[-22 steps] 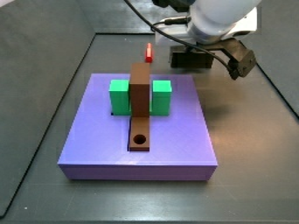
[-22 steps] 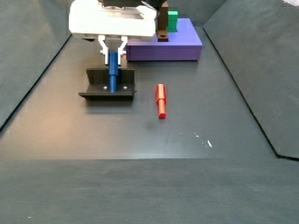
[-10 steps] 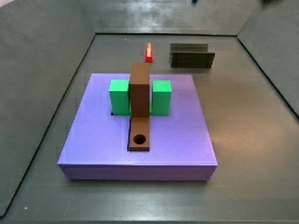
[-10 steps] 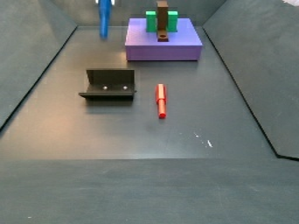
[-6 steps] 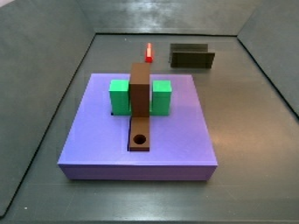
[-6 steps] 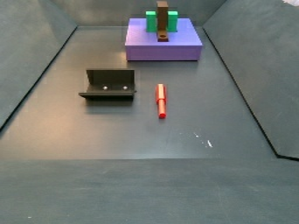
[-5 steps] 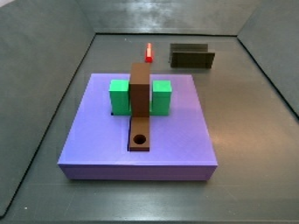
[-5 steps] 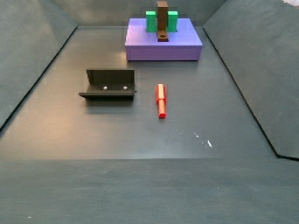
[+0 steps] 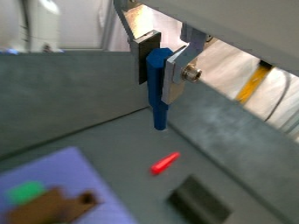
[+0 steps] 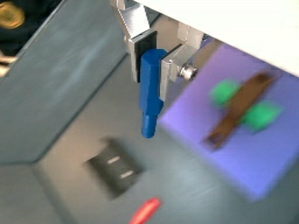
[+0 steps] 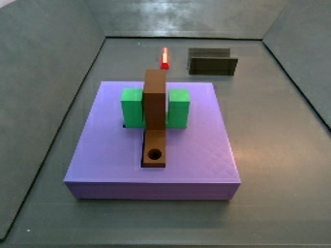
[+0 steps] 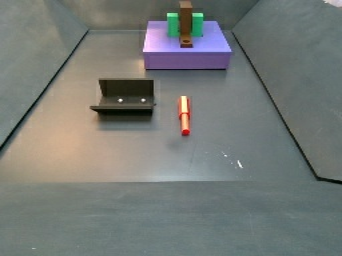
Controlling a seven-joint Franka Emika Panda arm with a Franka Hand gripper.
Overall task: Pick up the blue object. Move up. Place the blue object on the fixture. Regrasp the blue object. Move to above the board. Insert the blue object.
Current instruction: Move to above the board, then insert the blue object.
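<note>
**Wrist views: blue object held high above the floor**

Wrist cameras both show the gripper (image 9: pixel 158 66) closed on the blue object (image 9: pixel 158 87) — its silver finger plates with dark pads press the upper end of the peg from either side, and the rest of the peg hangs down below the fingertips. The gripper (image 10: pixel 152 59) sits well above the floor; neither side view catches it or the arm.

Far below, in a wrist view, the lavender board (image 10: pixel 198 122) lies with its brown bar (image 10: pixel 239 107) and green blocks (image 10: pixel 222 90), the dark fixture (image 10: pixel 117 169) stands on the grey floor apart from it, and a red peg (image 10: pixel 145 211) lies near the fixture.

In both side views the fixture (image 12: pixel 123 97) stands bare on the floor, nothing resting in its top. The red peg (image 12: pixel 185 114) lies flat just beside it, not touching. The board (image 11: pixel 155 140) carries the two green blocks (image 11: pixel 134 107) on either side of the long brown bar (image 11: pixel 155 111) — the bar's round hole (image 11: pixel 155 155) is open and unfilled. The fixture (image 11: pixel 214 62) stands well apart from the board, beyond its far edge.
</note>
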